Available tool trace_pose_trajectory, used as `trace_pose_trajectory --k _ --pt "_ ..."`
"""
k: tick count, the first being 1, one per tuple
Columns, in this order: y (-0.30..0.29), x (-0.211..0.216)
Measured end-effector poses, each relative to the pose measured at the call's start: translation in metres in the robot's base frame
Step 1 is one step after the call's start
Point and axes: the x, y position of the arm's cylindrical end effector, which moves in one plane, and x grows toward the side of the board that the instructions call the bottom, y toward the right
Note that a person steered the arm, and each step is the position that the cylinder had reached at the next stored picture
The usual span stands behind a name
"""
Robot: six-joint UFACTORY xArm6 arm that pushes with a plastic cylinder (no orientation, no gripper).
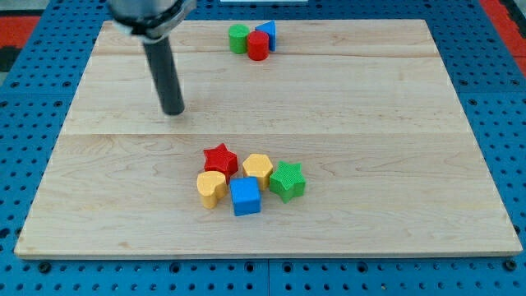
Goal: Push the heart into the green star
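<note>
A yellow heart [211,188] lies on the wooden board at the lower middle. A green star [288,180] lies to its right, apart from it. Between them sit a blue cube [245,196] and a yellow hexagon block [258,168]; a red star [220,158] sits just above the heart. My tip [173,112] rests on the board at the upper left, well above and left of this cluster, touching no block.
At the view's top middle stand a green cylinder [238,38], a red cylinder [258,46] and a blue block [267,32], close together. The wooden board [394,123] lies on a blue pegboard surface [25,90].
</note>
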Motion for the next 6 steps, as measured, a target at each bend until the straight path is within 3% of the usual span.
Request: trace_pose_trajectory --k 1,3,4,6 --pt "0.0 0.055" --pt "0.002 0.114" --pt "0.029 0.119" --pt "0.141 0.119"
